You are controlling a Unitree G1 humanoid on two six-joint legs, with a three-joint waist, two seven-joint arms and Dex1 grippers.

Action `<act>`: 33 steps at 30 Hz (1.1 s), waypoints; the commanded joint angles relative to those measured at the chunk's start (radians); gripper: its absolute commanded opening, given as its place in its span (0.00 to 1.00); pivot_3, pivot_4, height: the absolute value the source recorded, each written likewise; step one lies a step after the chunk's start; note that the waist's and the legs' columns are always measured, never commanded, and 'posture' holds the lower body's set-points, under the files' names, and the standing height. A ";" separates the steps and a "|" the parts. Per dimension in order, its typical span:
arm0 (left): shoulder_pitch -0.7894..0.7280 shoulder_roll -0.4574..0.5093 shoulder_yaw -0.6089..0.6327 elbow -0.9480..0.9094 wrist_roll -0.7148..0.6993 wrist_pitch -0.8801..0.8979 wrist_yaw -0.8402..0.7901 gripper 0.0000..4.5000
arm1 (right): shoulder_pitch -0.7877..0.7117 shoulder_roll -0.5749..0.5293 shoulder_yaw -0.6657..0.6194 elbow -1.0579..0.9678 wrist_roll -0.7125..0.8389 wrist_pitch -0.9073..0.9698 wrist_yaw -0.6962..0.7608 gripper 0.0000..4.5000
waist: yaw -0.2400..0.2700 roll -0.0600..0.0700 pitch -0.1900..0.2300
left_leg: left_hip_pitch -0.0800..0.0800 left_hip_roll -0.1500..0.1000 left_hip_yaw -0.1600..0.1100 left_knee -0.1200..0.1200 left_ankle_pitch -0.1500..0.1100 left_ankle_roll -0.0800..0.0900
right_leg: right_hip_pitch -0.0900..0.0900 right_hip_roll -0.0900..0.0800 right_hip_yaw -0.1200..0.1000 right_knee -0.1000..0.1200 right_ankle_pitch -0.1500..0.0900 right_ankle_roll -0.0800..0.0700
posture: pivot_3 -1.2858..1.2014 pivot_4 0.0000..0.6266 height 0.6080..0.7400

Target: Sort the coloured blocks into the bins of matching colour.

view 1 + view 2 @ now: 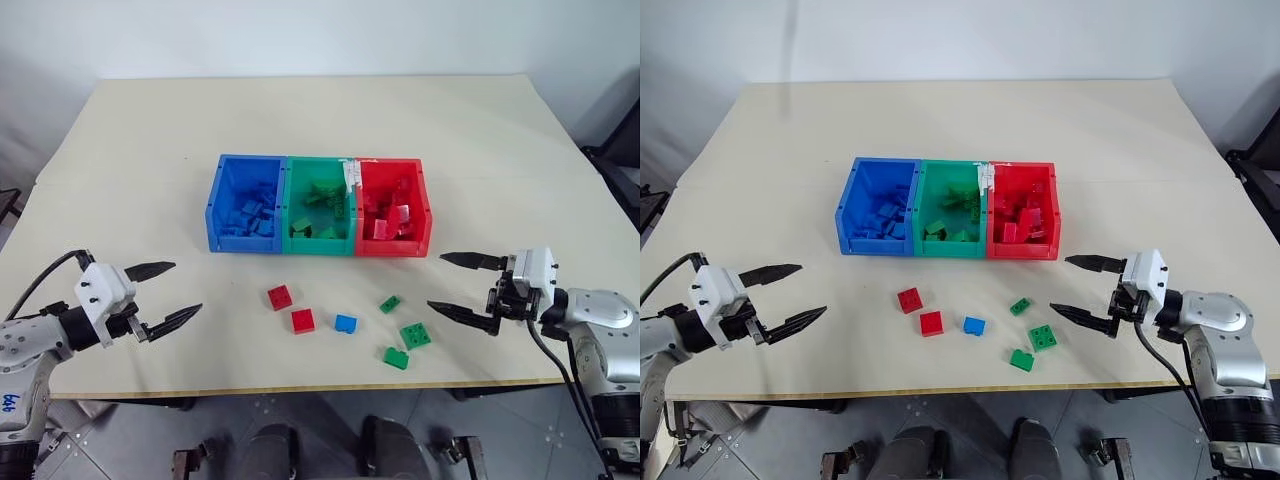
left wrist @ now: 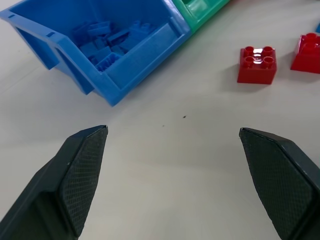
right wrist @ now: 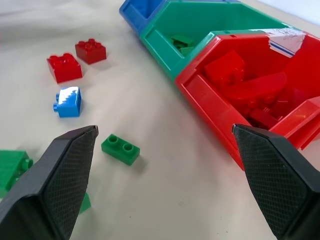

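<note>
Left eye view: both hands, left hand (image 1: pixel 168 293) and right hand (image 1: pixel 456 285), hover released flanking loose blocks (image 1: pixel 345 323) before the bins (image 1: pixel 318 243), ready to pick.

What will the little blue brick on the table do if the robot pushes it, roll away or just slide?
The small blue studded plastic brick would probably slide rather than roll, since it looks boxy with flat sides. It seems stiff and likely light, being small moulded plastic. On the smooth cream table it may skid or twist a bit.

You're looking at a lab-like test room: bare cream counter (image 1: pixel 480 140), plain white wall (image 1: pixel 300 35), grey tiled floor (image 1: pixel 330 410).
</note>
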 commanded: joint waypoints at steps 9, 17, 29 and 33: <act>-0.109 -0.078 -0.215 -0.235 -0.088 0.158 -0.036 1.00 | 0.138 -0.161 -0.137 0.015 -0.020 -0.088 0.111 1.00 | 0.019 0.000 0.000 | 0.000 -0.001 0.000 0.001 0.000 0.001 | 0.001 -0.001 0.000 0.000 0.000 0.000 | 0.52 0.24 1.00; -0.150 -0.115 -0.392 -0.330 -0.043 0.158 -0.067 1.00 | 0.085 -0.205 -0.056 0.064 -0.040 -0.101 0.224 1.00 | 0.006 0.000 0.000 | 0.002 0.000 0.008 0.001 0.001 -0.001 | 0.003 0.001 -0.001 0.000 0.000 0.000 | 0.52 0.24 1.00; 0.145 -0.010 -0.189 -0.368 -0.069 0.125 -0.109 1.00 | -0.131 -0.120 0.292 0.007 -0.154 0.032 0.266 1.00 | 0.002 0.000 0.000 | 0.001 0.002 -0.002 0.002 0.001 -0.001 | 0.003 0.000 -0.002 -0.001 0.000 0.000 | 0.52 0.24 1.00; 0.193 -0.015 -0.177 -0.423 -0.081 0.132 -0.099 1.00 | -0.171 -0.094 0.336 0.071 -0.206 -0.012 0.255 0.91 | 0.017 0.000 0.000 | 0.000 0.002 -0.003 0.002 0.000 0.000 | 0.003 -0.002 -0.002 -0.001 0.000 0.000 | 0.52 0.24 1.00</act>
